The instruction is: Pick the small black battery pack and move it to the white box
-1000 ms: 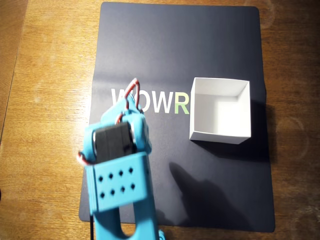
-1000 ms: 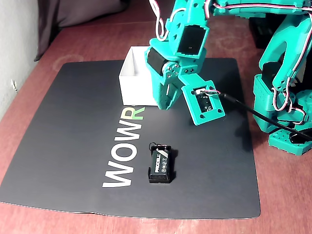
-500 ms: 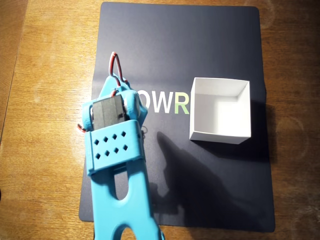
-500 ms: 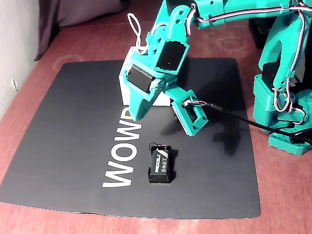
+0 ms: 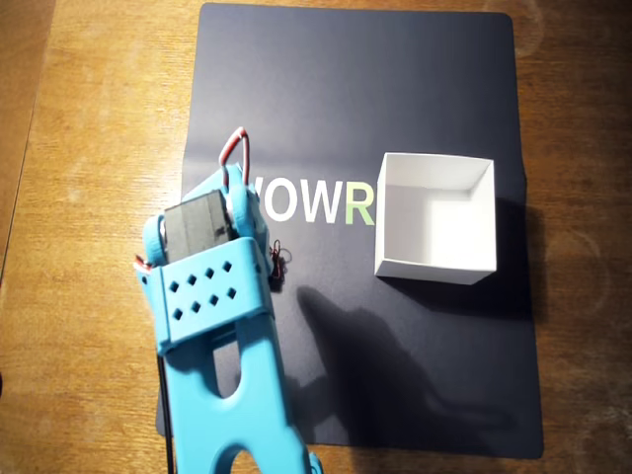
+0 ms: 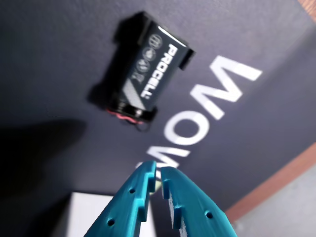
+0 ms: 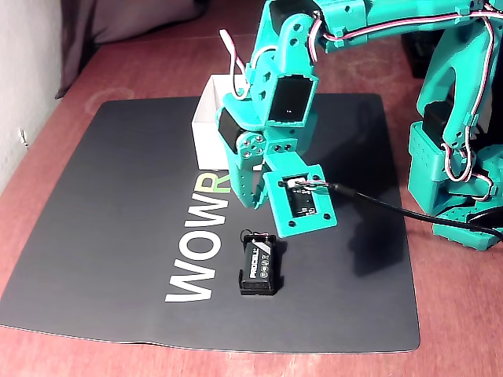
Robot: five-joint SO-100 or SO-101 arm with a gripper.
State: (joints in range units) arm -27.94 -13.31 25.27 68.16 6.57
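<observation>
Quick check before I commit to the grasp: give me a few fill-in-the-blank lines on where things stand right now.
1. The small black battery pack lies on the dark ____, not in the white box.
2. The white lettering on the pack reads ____.
3. In the wrist view, the claw is nearly ____ and holds nothing.
4. The white box holds ____.

Missing words: mat; PROCELL; shut; nothing

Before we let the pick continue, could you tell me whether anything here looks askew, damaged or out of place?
Nothing stands out. The battery pack lies flat and intact on the dark mat, the white box sits upright and empty, and the tool hangs above the mat with its jaws nearly closed.
</observation>
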